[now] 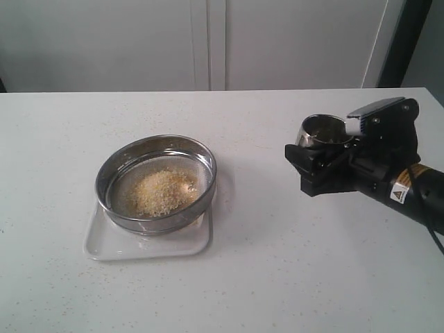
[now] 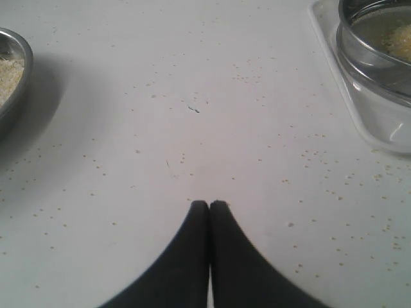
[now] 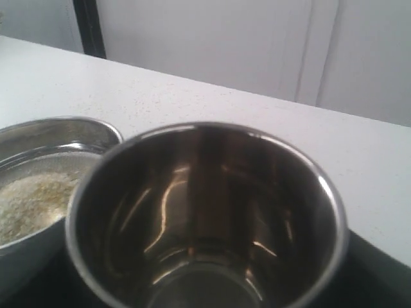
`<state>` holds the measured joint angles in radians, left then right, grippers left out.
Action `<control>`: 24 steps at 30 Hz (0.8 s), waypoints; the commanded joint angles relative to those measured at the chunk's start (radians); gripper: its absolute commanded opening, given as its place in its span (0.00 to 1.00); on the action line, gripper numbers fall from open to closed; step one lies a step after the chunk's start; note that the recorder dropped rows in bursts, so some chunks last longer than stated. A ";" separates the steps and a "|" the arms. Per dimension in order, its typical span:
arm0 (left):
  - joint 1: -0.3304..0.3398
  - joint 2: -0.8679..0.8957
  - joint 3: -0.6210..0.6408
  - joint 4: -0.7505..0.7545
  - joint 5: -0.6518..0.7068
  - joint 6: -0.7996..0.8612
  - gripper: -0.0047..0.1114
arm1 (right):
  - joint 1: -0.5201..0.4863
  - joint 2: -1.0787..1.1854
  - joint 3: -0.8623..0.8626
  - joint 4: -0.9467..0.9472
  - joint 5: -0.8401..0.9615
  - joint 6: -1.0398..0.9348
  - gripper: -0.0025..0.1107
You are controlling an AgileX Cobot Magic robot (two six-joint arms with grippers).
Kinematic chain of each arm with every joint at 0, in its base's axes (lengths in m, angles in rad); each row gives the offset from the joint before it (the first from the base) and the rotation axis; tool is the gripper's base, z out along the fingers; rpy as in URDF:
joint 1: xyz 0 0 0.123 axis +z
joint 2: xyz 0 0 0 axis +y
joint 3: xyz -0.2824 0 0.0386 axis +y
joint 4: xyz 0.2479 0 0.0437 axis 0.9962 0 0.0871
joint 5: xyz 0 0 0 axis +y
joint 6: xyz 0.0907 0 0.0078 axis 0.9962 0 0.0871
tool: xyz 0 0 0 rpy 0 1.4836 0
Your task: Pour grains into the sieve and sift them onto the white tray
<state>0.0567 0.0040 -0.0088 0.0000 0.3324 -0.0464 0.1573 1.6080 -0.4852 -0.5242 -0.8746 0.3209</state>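
Grains (image 1: 163, 191): a golden-yellow and pale heap, lying on the mesh roughly mid-sieve, with bare mesh around it. Sieve (image 1: 154, 223): a round steel ring, level, sitting on the white tray (image 1: 139, 246) toward its far side, so the tray's near strip and left corner show bare. Whether any grains lie on the tray under the mesh cannot be told. Tray flat on the white table (image 1: 277, 270), left of centre in the exterior view. Well apart to the right is the right gripper (image 1: 313, 161), black, with its jaws spread wide and clasped around a small steel cup (image 1: 325, 132). The cup's mouth faces up, and the right wrist view shows a shiny inside with no grains. The cup hangs above the table. Left gripper (image 2: 209, 205): seen only in its own wrist view, fingertips pressed together with nothing between them, over bare tabletop. A scatter of fine specks (image 2: 308, 154) dots the table there, between the tray's corner on one side and a steel bowl (image 2: 24, 70) holding pale grains on the other. The sieve with its grains also shows just beside the cup in the right wrist view. Pale cabinet doors (image 1: 208, 41) stand behind the table.
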 commanded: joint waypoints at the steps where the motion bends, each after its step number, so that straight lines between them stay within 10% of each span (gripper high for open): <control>1: 0.000 -0.004 0.009 -0.006 0.008 -0.002 0.04 | -0.030 -0.010 0.004 0.085 -0.039 -0.010 0.02; 24: 0.000 -0.004 0.009 -0.006 0.008 0.000 0.04 | -0.242 0.120 0.010 0.173 -0.165 -0.012 0.02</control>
<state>0.0567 0.0040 -0.0088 0.0000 0.3324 -0.0464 -0.0586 1.6893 -0.4794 -0.3617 -0.9556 0.3209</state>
